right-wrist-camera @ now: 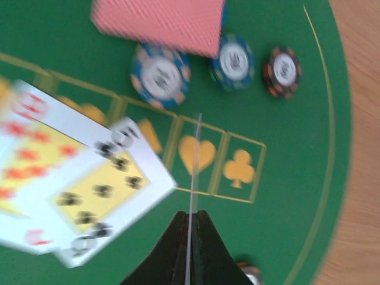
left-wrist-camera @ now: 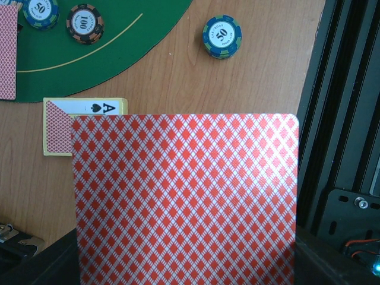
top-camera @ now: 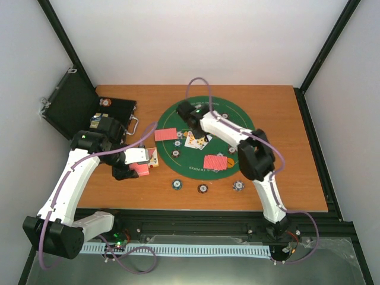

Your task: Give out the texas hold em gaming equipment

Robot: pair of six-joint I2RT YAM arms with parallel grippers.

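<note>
**Overhead view.** A brown wooden bench (top-camera: 297, 148) carries a large round green felt mat (top-camera: 173, 119) at its centre. An open black hinged case (top-camera: 71, 110) stands at the far left corner.

**Left arm.** The left fingers (top-camera: 138, 168) hold a red-backed deck of cards by its sides. They hold it above bare wood just off the mat's near-left rim. In the left wrist view the deck's diamond-patterned back fills the foreground. Beyond it, on the bench and just beside the mat's edge, lies a yellow-edged pack (left-wrist-camera: 83, 124) showing an ace of spades.

**Right arm.** The right fingers (right-wrist-camera: 190, 240) hang over the middle of the mat, pressed together on a thin card (right-wrist-camera: 193, 178) seen edge-on. Its face cannot be told. To one side, on the felt, lie fanned face-up cards (right-wrist-camera: 77, 178), blurred in the right wrist view. Past the printed heart and club symbols sit three striped-rim poker chips (right-wrist-camera: 233, 59) in a row. A red-backed card lot (right-wrist-camera: 160, 21) overlaps the edge of one of them.

**Remaining pieces.** In the overhead view a second red-backed lot (top-camera: 215, 162) lies on the near-right part of the mat. Three bench chips (top-camera: 202, 188) lie apart in a row on bare wood along the mat's near rim. One case chip (top-camera: 105, 102) rests on the black case.
</note>
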